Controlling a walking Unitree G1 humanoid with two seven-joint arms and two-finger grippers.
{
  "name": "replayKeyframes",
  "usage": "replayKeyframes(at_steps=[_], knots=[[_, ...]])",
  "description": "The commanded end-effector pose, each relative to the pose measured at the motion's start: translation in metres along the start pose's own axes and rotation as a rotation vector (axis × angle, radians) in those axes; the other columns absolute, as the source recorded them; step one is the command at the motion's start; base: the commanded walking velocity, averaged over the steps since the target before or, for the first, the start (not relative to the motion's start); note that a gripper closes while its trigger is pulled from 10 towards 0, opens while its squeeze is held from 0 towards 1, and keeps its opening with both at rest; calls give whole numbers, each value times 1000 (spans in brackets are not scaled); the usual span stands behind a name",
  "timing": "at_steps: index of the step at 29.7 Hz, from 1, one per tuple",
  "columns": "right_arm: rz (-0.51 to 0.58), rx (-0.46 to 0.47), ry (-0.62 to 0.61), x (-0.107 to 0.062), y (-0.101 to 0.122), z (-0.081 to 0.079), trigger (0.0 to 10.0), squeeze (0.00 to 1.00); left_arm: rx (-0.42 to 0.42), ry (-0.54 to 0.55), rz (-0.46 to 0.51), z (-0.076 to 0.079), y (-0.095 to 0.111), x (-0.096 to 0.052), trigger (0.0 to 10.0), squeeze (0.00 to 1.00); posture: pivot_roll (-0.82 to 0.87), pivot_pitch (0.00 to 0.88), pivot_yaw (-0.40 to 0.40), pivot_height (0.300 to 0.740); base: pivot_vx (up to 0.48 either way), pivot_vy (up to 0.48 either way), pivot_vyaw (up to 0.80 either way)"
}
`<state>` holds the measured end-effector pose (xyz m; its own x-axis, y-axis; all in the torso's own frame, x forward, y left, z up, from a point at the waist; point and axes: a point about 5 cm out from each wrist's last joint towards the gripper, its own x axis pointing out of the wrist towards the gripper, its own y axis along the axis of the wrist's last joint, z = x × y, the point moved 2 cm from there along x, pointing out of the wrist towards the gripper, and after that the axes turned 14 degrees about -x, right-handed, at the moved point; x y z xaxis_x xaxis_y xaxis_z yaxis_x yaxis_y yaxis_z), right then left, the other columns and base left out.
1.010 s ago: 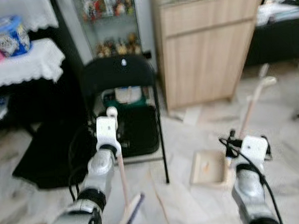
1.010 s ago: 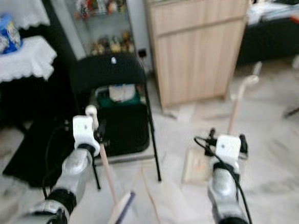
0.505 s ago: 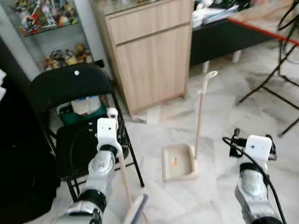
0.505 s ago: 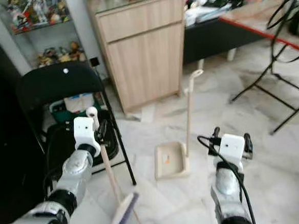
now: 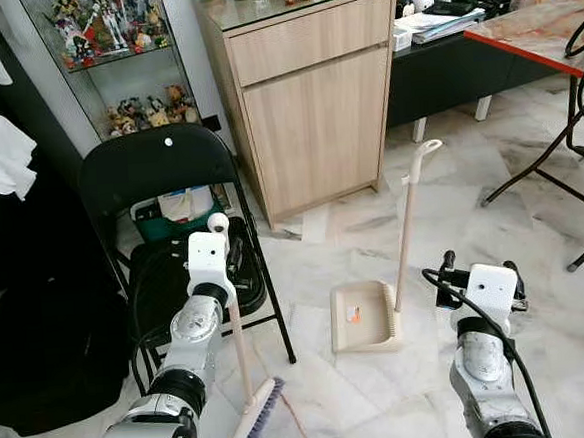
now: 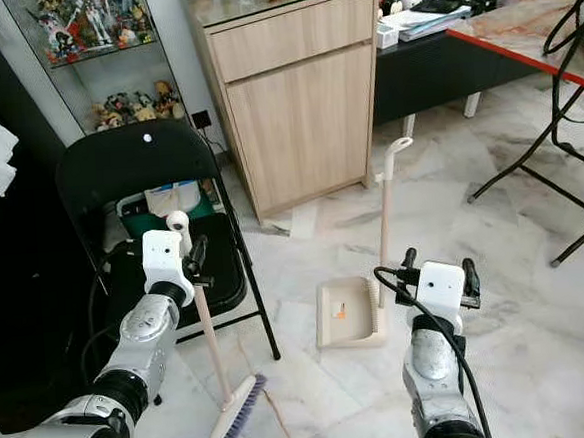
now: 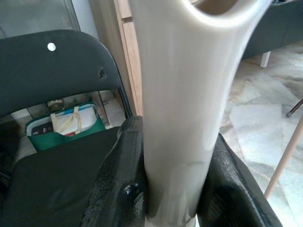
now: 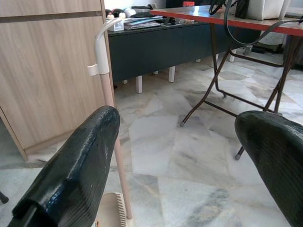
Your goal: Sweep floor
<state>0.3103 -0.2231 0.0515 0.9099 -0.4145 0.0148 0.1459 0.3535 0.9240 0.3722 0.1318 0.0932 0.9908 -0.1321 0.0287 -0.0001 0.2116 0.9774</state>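
1. A wooden cabinet (image 5: 308,88) stands at the back, with a black folding chair (image 5: 173,237) to its left on the marble floor (image 5: 535,252).
2. The broom (image 5: 245,383) has a pale, cream-coloured stick and purple bristles. It stands nearly upright beside the chair, head on the floor, leaning slightly.
3. A beige dustpan (image 5: 364,317) sits flat on the floor, its long handle rising straight up.
4. The left gripper (image 7: 173,189) pinches the broom's stick near the top.
5. The right gripper (image 8: 184,165), beside the dustpan, has its fingers spread wide, holding nothing.

broom (image 5: 245,378) – upright, bristles on floor | dustpan (image 5: 364,317) – standing beside
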Motion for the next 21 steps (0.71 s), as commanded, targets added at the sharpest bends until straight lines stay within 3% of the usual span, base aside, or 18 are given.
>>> replayKeyframes(at_steps=[1,4,8,11,17,21], knots=[[17,0,32,0,4,-6,10000,0,21,8,11,-6,4,0,10000,0,-131,0,114,740,0,0,0],[47,-16,53,-1,7,-9,10000,0,24,9,13,-6,4,0,10000,0,-132,0,118,740,0,0,152],[63,-41,70,-3,9,-14,10000,0,21,21,17,-8,4,-1,10000,0,-134,0,122,740,0,0,767],[59,-11,68,-4,9,-15,10000,0,18,30,12,-9,3,-2,10000,0,-139,0,124,740,0,0,0],[63,-17,70,-4,8,-11,10000,0,-120,141,-20,-25,-8,-8,10000,0,-152,0,116,740,0,0,0],[72,-23,63,-2,7,-6,10000,0,-125,130,-13,-24,-8,-9,10000,0,-153,0,112,740,0,0,0]])
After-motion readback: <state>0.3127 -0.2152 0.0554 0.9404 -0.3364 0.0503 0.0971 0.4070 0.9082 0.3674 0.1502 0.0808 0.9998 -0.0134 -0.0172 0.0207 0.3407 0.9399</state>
